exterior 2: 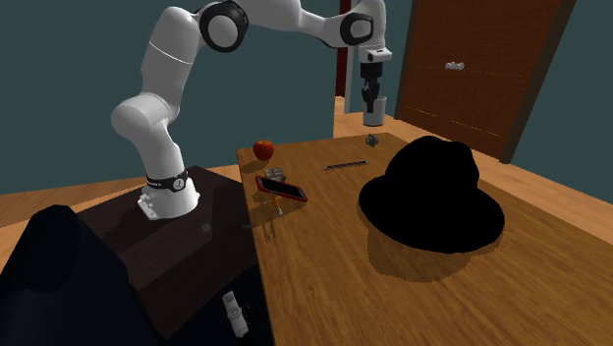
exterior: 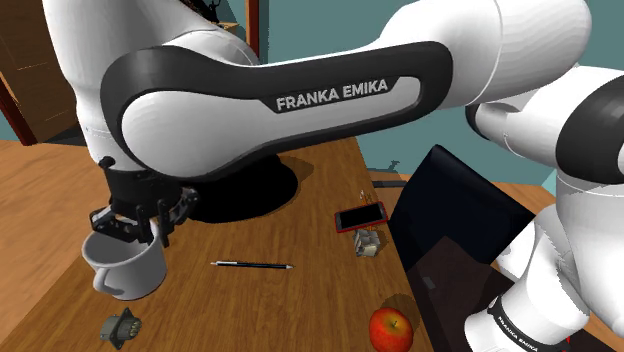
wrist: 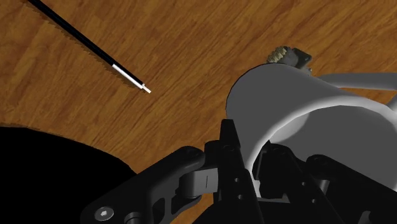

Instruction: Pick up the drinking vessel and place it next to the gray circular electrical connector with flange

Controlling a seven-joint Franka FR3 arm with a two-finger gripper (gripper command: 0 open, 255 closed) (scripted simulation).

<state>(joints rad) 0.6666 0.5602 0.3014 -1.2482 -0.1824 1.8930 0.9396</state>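
A wood-grain table stands in a teal-walled room with a brown panelled door. The black pincer pinches the wall of a plain white mug, smooth and round with a looped handle, and holds it over the table. A small grey flanged connector lies close by the pincer, just beside the mug. Farther from the pincer lie a slim black pen, a flat red phone and a glossy red apple.

In the shoulder view we see the mug left of the pen, the connector near before the mug, and the phone and apple right of the pen.
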